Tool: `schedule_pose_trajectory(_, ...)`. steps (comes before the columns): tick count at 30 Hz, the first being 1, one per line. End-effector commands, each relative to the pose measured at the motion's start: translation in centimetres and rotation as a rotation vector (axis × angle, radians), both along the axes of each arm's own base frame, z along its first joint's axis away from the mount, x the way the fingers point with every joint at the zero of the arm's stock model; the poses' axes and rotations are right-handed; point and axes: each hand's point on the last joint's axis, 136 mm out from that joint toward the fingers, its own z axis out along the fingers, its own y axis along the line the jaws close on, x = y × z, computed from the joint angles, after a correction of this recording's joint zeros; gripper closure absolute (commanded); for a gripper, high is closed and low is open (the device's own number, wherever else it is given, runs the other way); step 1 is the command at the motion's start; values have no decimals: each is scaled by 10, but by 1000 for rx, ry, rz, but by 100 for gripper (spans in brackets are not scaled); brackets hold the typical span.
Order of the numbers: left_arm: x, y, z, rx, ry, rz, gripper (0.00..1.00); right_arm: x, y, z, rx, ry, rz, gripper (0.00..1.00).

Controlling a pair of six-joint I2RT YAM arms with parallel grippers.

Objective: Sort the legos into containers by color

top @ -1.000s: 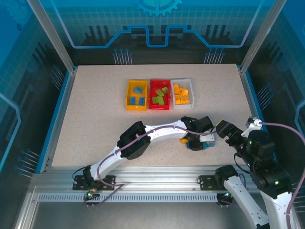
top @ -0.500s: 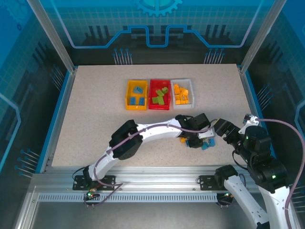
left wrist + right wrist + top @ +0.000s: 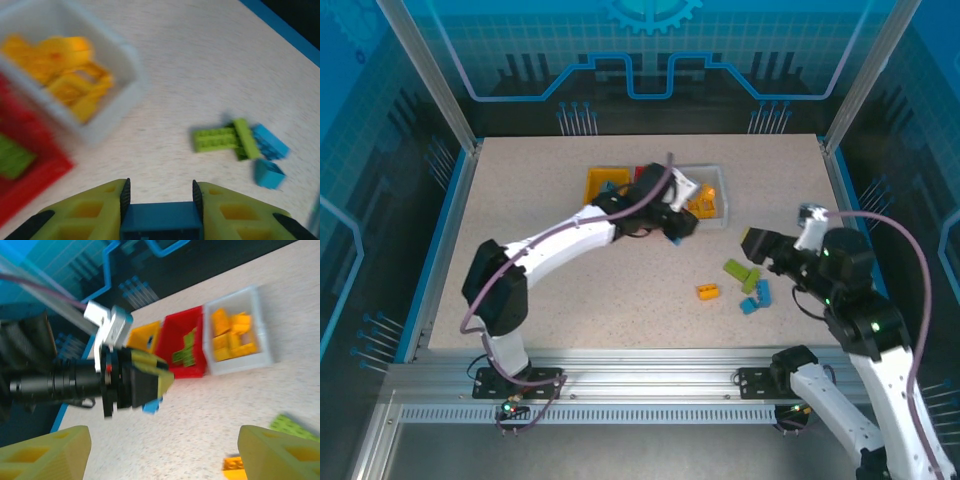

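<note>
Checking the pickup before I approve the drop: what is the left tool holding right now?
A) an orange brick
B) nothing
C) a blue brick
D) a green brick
C: the left wrist view shows a blue brick clamped between the two fingers of the left tool.

The left gripper (image 3: pixel 161 200) clamps a blue brick (image 3: pixel 161 221). Ahead-left sit the white bin (image 3: pixel 131 95), holding orange bricks (image 3: pixel 65 75), and the red bin (image 3: pixel 35 182). Ahead-right, green legos (image 3: pixel 220 139) touch two blue legos (image 3: pixel 270 145).
</note>
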Motion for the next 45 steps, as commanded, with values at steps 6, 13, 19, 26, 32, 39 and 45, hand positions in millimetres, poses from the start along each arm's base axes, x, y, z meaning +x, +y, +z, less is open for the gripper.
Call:
schedule_pose_trajectory(6, 65, 126, -23, 75, 83, 436, 67, 37, 126, -20, -165, -58, 424, 21)
schedule_pose_trajectory(13, 107, 190, -59, 171, 144, 649, 67, 65, 183, -33, -147, -77, 474, 22)
schedule_pose_trajectory(19, 131, 201, -90, 204, 191, 680, 67, 81, 201, -43, -138, -58, 482, 22)
schedule_pose_trajectory(26, 142, 206, -113, 235, 226, 706, 63, 91, 215, -49, -84, -41, 490, 22)
schedule_pose_trajectory(32, 143, 203, -112, 224, 236, 704, 48, 94, 220, -55, -55, -17, 495, 21)
schedule_pose_trajectory(39, 135, 197, -74, 149, 199, 699, 39, 90, 183, -66, -102, 22, 359, 22)
schedule_pose_trajectory(45, 110, 179, -16, 32, 125, 682, 36, 68, 115, -118, -218, 217, 131, 24)
